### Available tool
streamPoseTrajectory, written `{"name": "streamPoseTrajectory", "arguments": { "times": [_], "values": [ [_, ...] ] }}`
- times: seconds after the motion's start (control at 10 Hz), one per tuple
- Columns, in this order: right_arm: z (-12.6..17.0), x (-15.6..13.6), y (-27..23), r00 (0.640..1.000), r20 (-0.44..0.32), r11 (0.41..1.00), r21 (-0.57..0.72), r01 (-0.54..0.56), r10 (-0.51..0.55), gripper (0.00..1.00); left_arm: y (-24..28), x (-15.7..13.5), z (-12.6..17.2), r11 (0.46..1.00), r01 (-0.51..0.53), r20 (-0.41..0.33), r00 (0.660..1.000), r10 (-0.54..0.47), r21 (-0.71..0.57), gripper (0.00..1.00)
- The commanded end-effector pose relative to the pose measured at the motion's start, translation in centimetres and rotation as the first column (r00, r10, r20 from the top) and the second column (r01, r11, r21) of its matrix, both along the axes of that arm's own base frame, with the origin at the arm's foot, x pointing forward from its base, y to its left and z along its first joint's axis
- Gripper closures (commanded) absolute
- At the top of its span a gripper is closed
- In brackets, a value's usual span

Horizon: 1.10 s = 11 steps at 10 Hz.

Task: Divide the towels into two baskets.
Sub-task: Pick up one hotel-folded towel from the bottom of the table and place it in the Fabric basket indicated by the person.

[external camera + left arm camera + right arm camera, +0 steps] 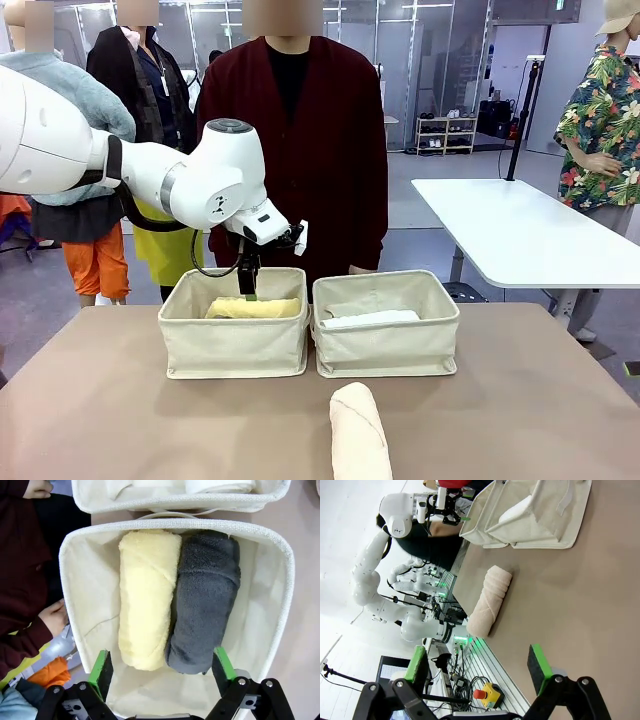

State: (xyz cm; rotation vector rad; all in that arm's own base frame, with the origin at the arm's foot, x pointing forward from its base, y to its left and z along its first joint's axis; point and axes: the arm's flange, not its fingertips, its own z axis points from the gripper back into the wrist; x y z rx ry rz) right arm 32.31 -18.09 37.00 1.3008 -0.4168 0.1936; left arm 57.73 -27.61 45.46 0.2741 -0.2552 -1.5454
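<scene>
Spanning the front view's lower half, the table [540, 400] has a person [295, 150] standing close behind. At centre, the left-hand basket [235, 350] holds the yellow towel [147, 595] and grey towel [205, 600]; the right-hand basket [385, 350] holds the white towel [370, 319]. The cream towel [358, 430] lies bottom centre, clear of both. The left gripper [161, 655] hangs spread, empty, above the left-hand basket; the right gripper [476, 652] is spread, empty.

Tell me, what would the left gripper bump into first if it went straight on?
Probably the pale yellow towel and dark grey towel lying side by side in the basket: the open left gripper points at their near ends. Which first is unclear.
</scene>
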Motion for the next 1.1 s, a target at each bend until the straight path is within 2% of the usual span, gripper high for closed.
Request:
{"name": "streamPoseTrajectory", "arguments": {
  "times": [0.0,0.6,0.7,0.8,0.9,1.0],
  "values": [
    [0.3,-0.5,0.0,1.0,0.003,1.0,-0.004,-0.015,0.015,0.0,0.3,0.6,0.1,1.0,0.021,0.001,1.0,-0.021,0.01,0.0],
    [0.3,-0.5,0.0,1.0,0.003,1.0,-0.004,-0.015,0.015,0.0,0.0,0.2,-0.2,1.0,0.005,-0.003,1.0,-0.005,0.001,0.0],
    [0.3,-0.5,0.0,1.0,0.003,1.0,-0.004,-0.015,0.015,0.0,1.4,-0.4,1.7,0.998,-0.033,-0.037,0.999,0.031,-0.045,0.0],
    [0.3,-0.5,0.0,1.0,0.003,1.0,-0.004,-0.015,0.015,0.0,3.2,-2.2,3.6,0.992,-0.052,-0.092,0.995,0.042,-0.112,0.0],
    [0.3,-0.5,0.0,1.0,0.003,1.0,-0.004,-0.015,0.015,0.0,5.3,-4.5,5.4,0.985,-0.094,-0.116,0.99,0.078,-0.142,0.0],
    [0.3,-0.5,0.0,1.0,0.003,1.0,-0.004,-0.015,0.015,0.0,8.3,-7.2,6.9,0.967,-0.167,-0.171,0.976,0.134,-0.194,0.0]
  ]
}}
